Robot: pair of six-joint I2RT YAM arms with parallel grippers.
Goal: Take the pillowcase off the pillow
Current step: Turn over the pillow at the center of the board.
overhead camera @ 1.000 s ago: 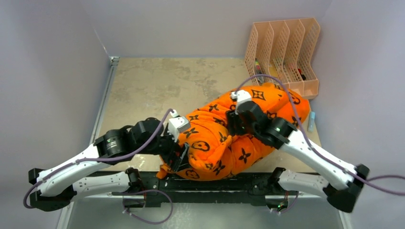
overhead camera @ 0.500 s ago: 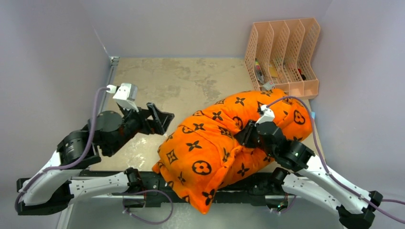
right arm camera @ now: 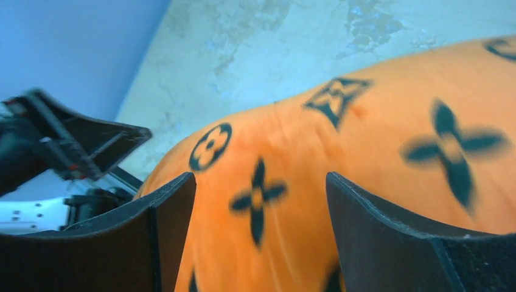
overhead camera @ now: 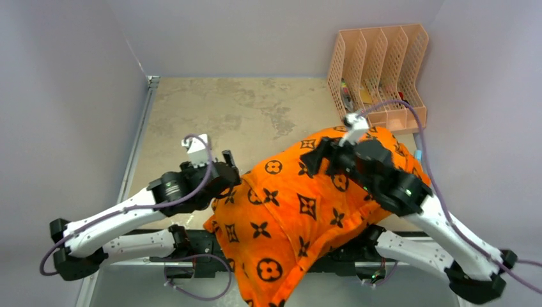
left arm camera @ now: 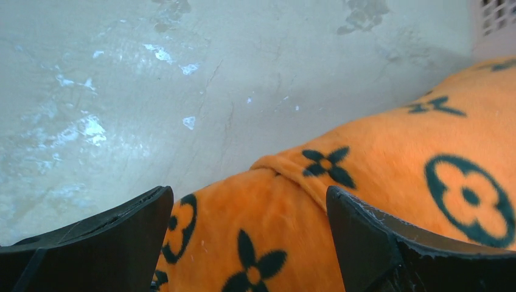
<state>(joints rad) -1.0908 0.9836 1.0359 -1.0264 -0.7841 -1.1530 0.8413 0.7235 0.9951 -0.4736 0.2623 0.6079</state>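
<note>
While the pillowcase (overhead camera: 291, 211) lies stuffed and bulging across the near right part of the table (overhead camera: 211, 109), both arms hang over it with nothing pinched. The orange cover runs on a slant. Its far end sits just in front of the peach file rack (overhead camera: 380, 64) at the back right corner. Its near corner spills past the table's front edge, over the rail between the 2 arm bases. The pillow is wrapped from sight; only orange plush with black flowers, stars and circles shows in all 3 views.

The left gripper (overhead camera: 227, 165) sits at the cover's left edge, just beside the fabric. Seen from the left wrist, its 2 fingers (left arm camera: 97, 240) stand spread wide. A folded hem of the cover lies below and between them, with bare table beyond. Whether the fingertips touch the plush I cannot tell, but they are not closed on it.

The right gripper (overhead camera: 314, 160) is over the cover's far upper part, pointing toward the left arm. Seen from the right wrist, its 2 fingers (right arm camera: 389, 237) are likewise spread apart. The orange bulge fills the gap below them and nothing is clamped. The left gripper shows at that view's left edge, blurred. The right arm crosses above the cover's right side and hides part of it.
</note>
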